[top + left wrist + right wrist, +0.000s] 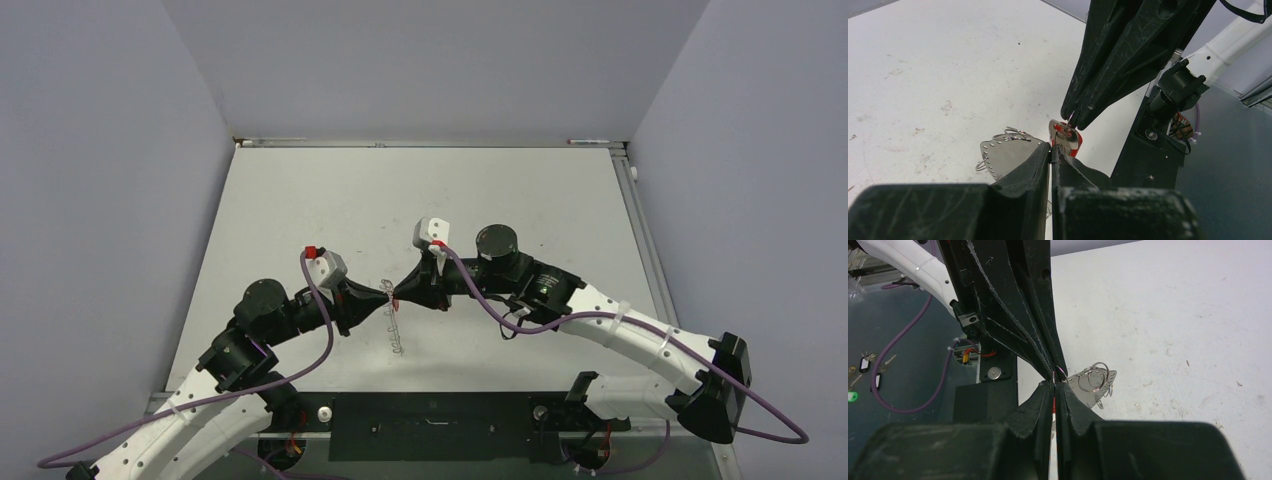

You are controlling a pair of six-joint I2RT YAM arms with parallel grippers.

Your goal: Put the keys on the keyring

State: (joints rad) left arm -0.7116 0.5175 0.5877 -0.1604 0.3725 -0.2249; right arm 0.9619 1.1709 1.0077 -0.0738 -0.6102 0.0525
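Observation:
Both grippers meet tip to tip above the middle of the table. My left gripper (384, 292) (1051, 148) is shut on the keyring (1007, 154), a flat silvery piece with holes along its rim and small wire loops (1094, 377). It hangs below the fingertips (398, 336). My right gripper (400, 298) (1054, 385) is shut on the key (1066, 139), whose red head and silvery face show just past the left fingertips. In the right wrist view only a thin red strip of the key (1054, 412) shows between the fingers. The key touches or nearly touches the keyring's edge.
A black mounting plate (430, 425) runs along the near edge between the arm bases. Purple cables (320, 345) loop off both wrists. Off the table, on a dark surface, lie spare keys with tags (863, 364). Grey walls close in the table on three sides.

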